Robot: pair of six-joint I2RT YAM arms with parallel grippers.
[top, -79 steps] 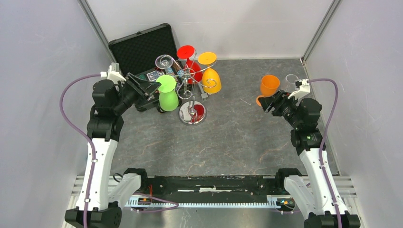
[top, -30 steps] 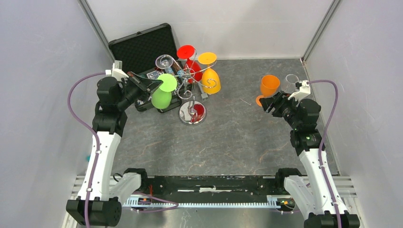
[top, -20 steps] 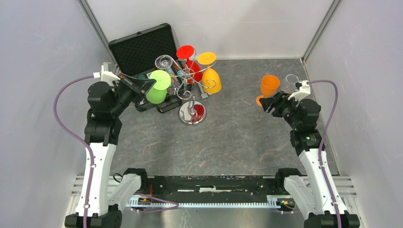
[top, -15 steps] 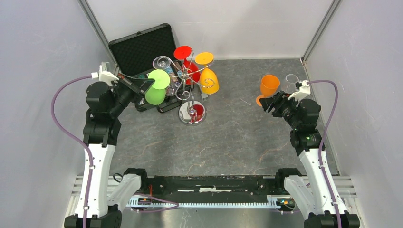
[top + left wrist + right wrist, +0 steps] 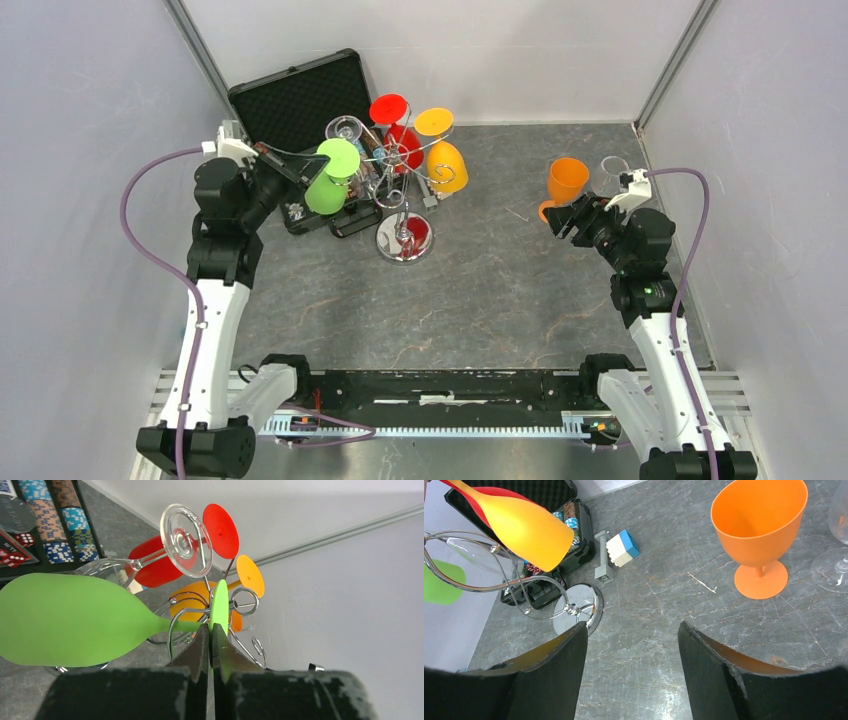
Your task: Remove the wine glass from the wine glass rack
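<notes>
Left end effector (image 5: pixel 211 630): fingers pinched almost together on the edge of the round foot of the green wine glass (image 5: pixel 65 620), which sits edge-on between them. In the left wrist view the stem runs from that foot to the left, across the fingers' direction, through a curled wire arm of the wine glass rack (image 5: pixel 405 237), to the bowl beyond it. The glass's long axis therefore lies across the end effector and is roughly plumb, the glass hanging upside down. From the top view the green glass is on the rack's left side, foot close to the hook tops and bowl lower, towards the near edge. I judge it not yet free of the wire, though I cannot tell whether the foot touches the hook. Right end effector (image 5: pixel 632 630): spread wide and empty, hovering over the counter (image 5: pixel 480 290) by an orange glass (image 5: pixel 759 520), well apart from the rack. The left arm is plainly the nearer. Judgement: the coming move should draw the foot outward along the hook arm, away from the central pole and towards the left arm. A red glass (image 5: pixel 155 565) and a clear glass (image 5: pixel 186 540) hang close by; a sideways swing risks knocking them.
</notes>
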